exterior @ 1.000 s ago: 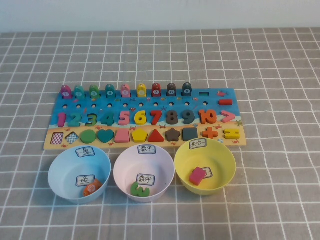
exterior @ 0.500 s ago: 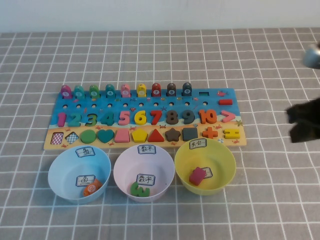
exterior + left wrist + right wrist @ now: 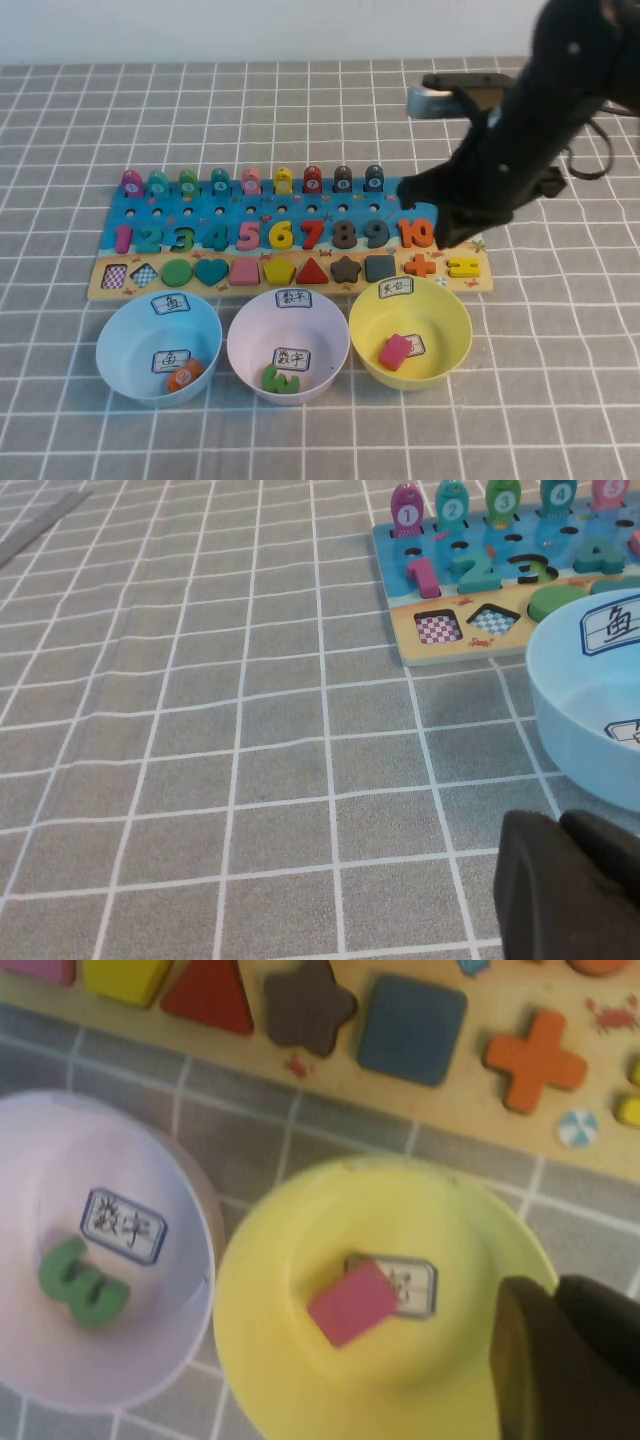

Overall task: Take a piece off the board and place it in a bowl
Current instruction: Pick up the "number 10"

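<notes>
The orange "10" (image 3: 417, 233) lies in its slot near the right end of the board (image 3: 300, 212), just left of my right gripper (image 3: 445, 232). That gripper hangs above the board's right end, shut and empty, and hides the pieces right of the "10". In the right wrist view its gripper (image 3: 555, 1295) is over the yellow bowl's rim. The pale pink bowl (image 3: 240, 340) stands in front of the board's middle with a green piece (image 3: 280, 379) inside; it also shows in the right wrist view (image 3: 60, 1140). My left gripper (image 3: 560, 825) is shut and empty, low over the cloth by the blue bowl (image 3: 590, 730).
A light blue bowl (image 3: 112, 345) holds a small orange piece. A yellow bowl (image 3: 362, 325) holds a pink piece (image 3: 396, 351). All three bowls stand in a row in front of the board. Grey checked cloth covers the table. An orange plus (image 3: 420, 265) sits below the "10".
My right arm has swung in from the right edge to above the board's right end. The board, bowls and pieces have not moved.
</notes>
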